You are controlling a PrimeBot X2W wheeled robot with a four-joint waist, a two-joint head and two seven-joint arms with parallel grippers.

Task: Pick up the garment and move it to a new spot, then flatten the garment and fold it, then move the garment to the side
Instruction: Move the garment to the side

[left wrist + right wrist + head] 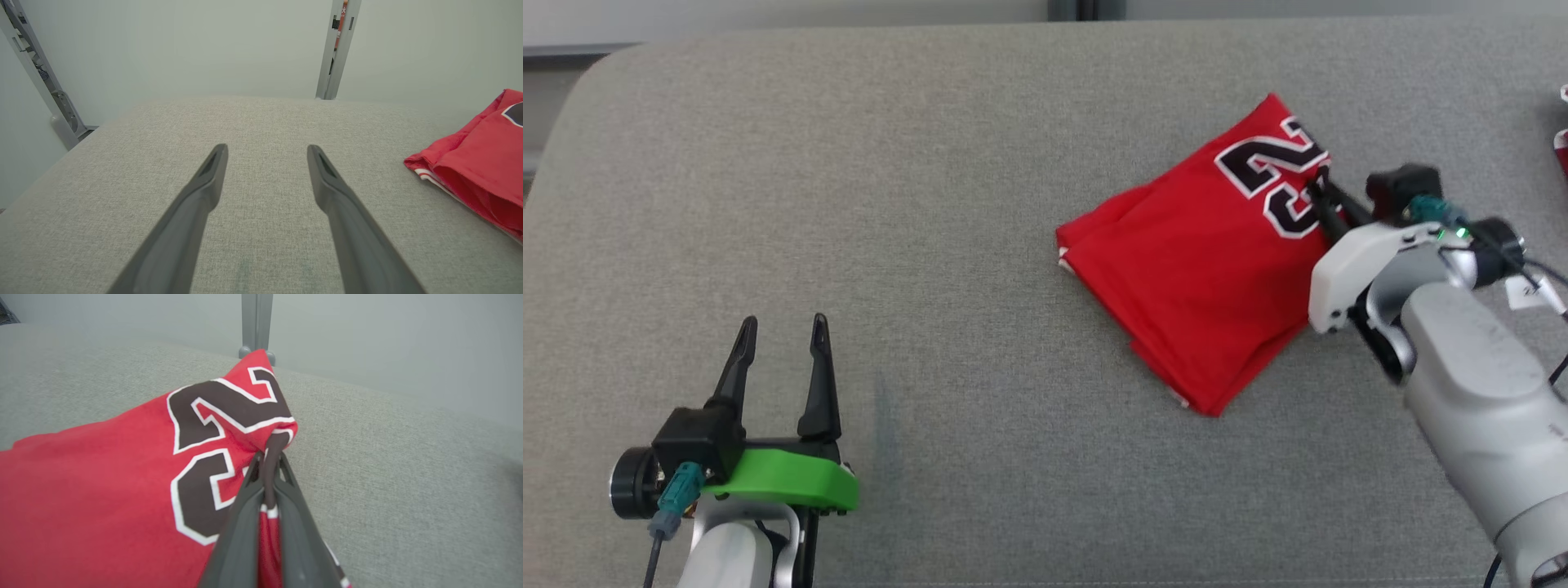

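**Your right gripper point(1319, 192) has the folded red garment point(1201, 269) pinched at its numbered edge.**
Its fingers point(245, 522) are clamped together on a bunch of that hem, with red cloth and white trim squeezed between them and the fabric puckering toward the tips. The garment lies on the grey fabric worktop point(931, 163). Your left gripper point(783, 327) sits well apart from the garment's plain folded end, with its fingers point(196, 196) spread wide over bare worktop. A grey metal post point(255, 322) stands beyond the garment's numbered corner. Your right wrist covers part of the black-and-white numeral, so you can't read it whole. Past the garment on the right arm's side, red-and-white items point(1562, 139) are cut off at the head view's edge, too little showing to identify.
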